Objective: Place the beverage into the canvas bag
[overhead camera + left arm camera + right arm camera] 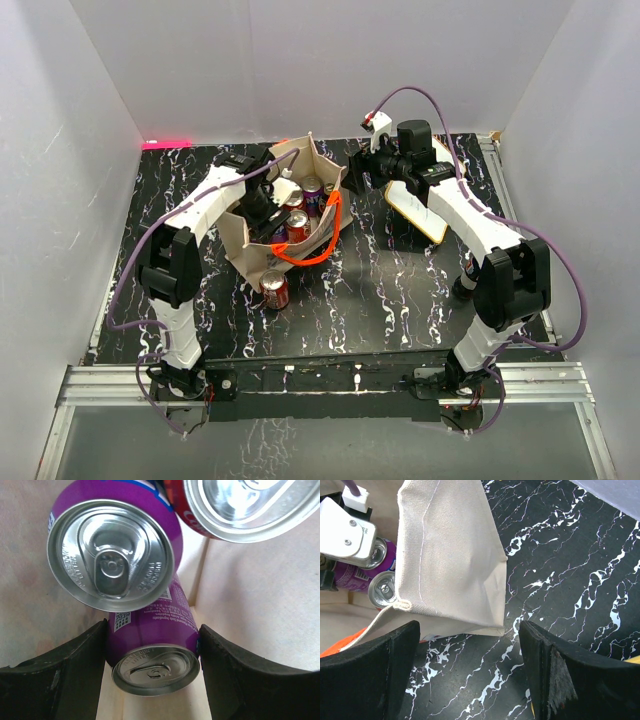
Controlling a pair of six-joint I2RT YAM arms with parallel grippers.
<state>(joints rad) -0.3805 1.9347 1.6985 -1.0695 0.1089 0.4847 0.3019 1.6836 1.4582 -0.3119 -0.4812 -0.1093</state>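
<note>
The beige canvas bag with orange handles stands open at the table's centre-left. My left gripper reaches down inside it and is shut on a purple beverage can, one finger on each side. The can sits low in the bag against its beige floor. A second purple can and a red can stand just beyond it in the bag. My right gripper is open and empty over the marble table, beside the bag's right corner.
A red can stands on the table in front of the bag. A white board with a yellow edge lies under the right arm. A dark object stands by the right arm's elbow. White walls surround the table.
</note>
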